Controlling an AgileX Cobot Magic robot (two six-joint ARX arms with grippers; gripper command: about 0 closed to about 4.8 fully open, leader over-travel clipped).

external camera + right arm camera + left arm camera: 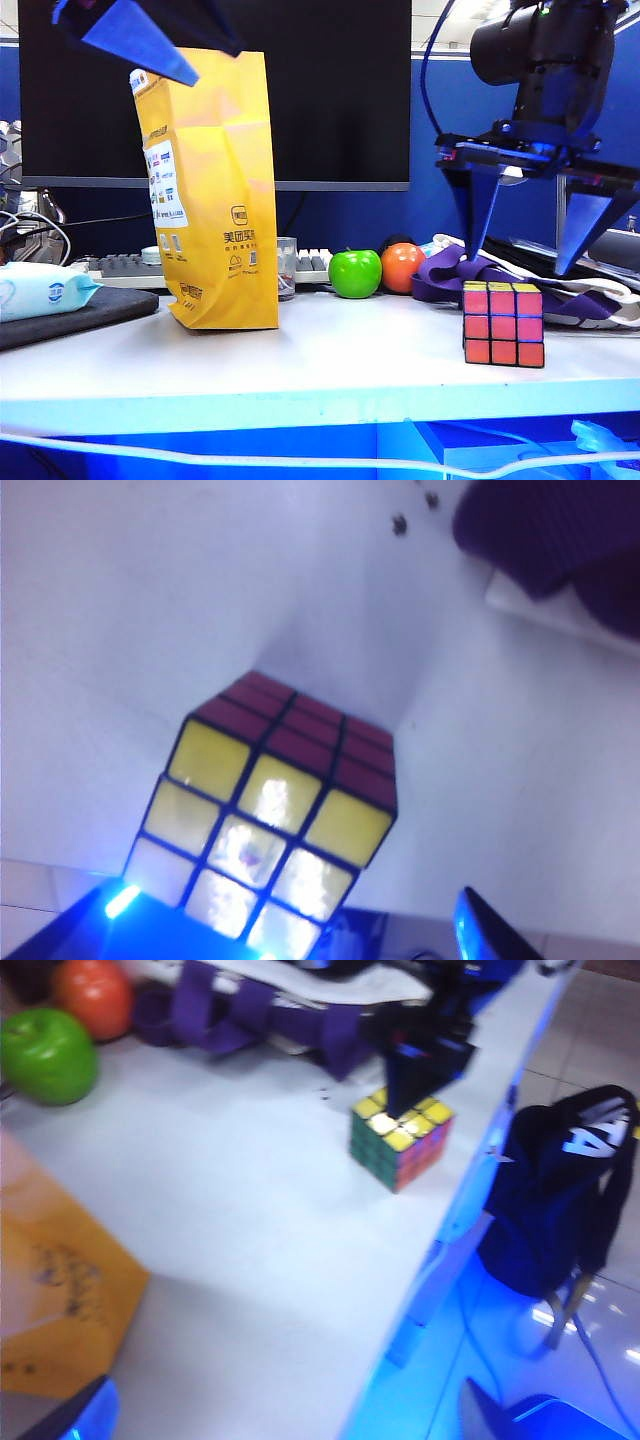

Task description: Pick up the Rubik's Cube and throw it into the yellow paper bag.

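Small colourful Rubik's Cube (503,323) sitting on white table (300,350), right of tall yellow paper bag (208,190). Right gripper (530,240) wide open above. Lower straight, squeeze flat sides. Left gripper (150,45) wide open too, up by bag top.

one Rubik's Cube (503,323), one yellow paper bag (212,190), one green apple (355,273), one orange (402,267), two tools
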